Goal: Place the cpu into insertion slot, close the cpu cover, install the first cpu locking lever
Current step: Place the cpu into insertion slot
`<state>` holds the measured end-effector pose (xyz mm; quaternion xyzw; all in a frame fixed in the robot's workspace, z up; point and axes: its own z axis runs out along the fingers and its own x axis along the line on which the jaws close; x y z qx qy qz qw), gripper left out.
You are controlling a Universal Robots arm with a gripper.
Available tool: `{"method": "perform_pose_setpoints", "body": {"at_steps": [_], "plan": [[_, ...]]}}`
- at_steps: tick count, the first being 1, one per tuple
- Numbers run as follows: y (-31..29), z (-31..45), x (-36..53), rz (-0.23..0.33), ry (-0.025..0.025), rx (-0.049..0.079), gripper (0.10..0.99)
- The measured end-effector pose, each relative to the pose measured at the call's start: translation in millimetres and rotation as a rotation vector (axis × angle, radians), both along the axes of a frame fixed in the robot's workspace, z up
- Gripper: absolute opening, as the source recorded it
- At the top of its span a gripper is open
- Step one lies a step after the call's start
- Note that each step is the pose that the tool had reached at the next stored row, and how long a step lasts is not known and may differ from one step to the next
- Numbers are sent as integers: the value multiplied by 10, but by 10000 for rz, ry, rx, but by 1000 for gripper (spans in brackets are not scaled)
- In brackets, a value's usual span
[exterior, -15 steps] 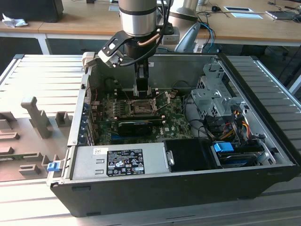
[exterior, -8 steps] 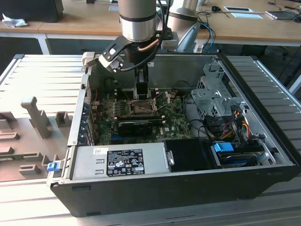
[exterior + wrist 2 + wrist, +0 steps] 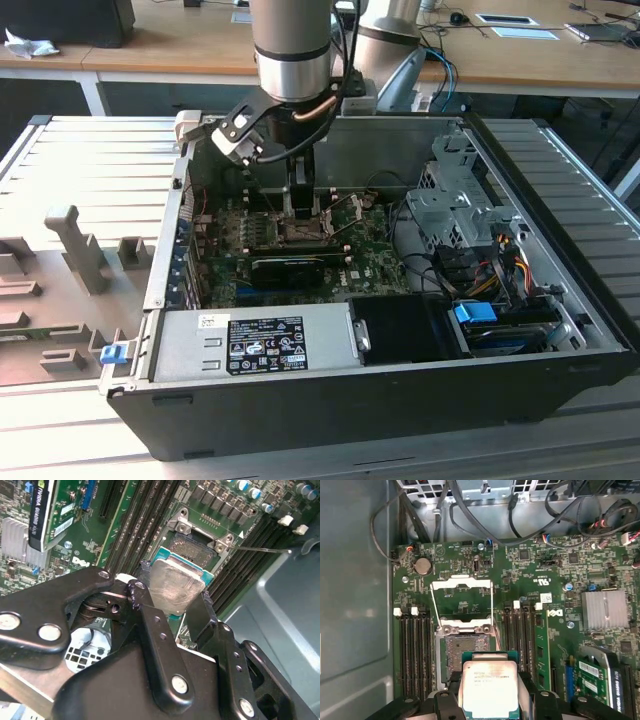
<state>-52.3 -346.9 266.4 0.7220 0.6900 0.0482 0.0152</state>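
My gripper (image 3: 489, 702) is shut on the cpu (image 3: 489, 686), a small square chip with a pale silver top, held by two opposite edges between the black fingers (image 3: 142, 597). The cpu (image 3: 176, 582) hangs tilted just above and slightly off the bare insertion slot (image 3: 465, 647), not seated in it. The cpu cover (image 3: 461, 583), a thin metal frame with a central window, stands swung open beyond the slot. Two thin wire locking levers (image 3: 433, 607) stick up unlatched beside it. In the exterior view the gripper (image 3: 300, 205) reaches down into the open computer case over the insertion slot (image 3: 300, 232).
Memory slots (image 3: 415, 650) flank the socket on both sides. A graphics card (image 3: 290, 268) lies near the slot, a finned heatsink (image 3: 605, 609) beside it. Cables (image 3: 485, 520) hang along the case wall. The power supply (image 3: 270, 345) and drive cage (image 3: 450, 200) crowd the case.
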Motion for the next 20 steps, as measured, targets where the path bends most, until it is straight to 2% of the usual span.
{"method": "perform_pose_setpoints", "body": {"at_steps": [5, 9, 14, 17, 18, 20], "plan": [[41, -92, 38, 193, 10, 2, 525], [138, -208, 97, 268, 38, -8, 525], [160, -342, 97, 458, 38, -9, 525], [176, -374, 76, 465, 37, -8, 525], [182, -419, 60, 285, 37, -8, 525], [183, -461, 61, 167, 37, -7, 525]]}}
